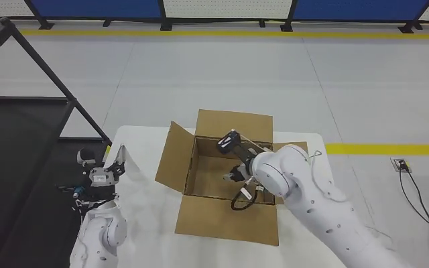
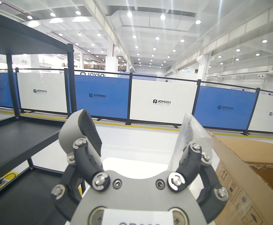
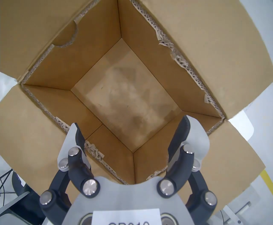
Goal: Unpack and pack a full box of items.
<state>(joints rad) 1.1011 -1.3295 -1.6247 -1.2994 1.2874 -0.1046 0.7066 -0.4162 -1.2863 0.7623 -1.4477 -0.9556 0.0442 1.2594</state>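
over the box (image 3: 149, 27) the right gripper (image 3: 130, 122) gapes; beside it, the left gripper (image 2: 136, 119) too.

Looking out over a pale, glossy floor (image 1: 221, 67), crossing a yellow floor line (image 1: 221, 32) toward a fence of blue and white panels (image 2: 149, 115) (black-framed, standing on flat feet). Sitting beside black metal shelving (image 2: 25, 136), with a white table (image 1: 144, 154) underneath. Basking under rows of round ceiling lights (image 2: 129, 14), set in a white beamed ceiling (image 2: 181, 27).
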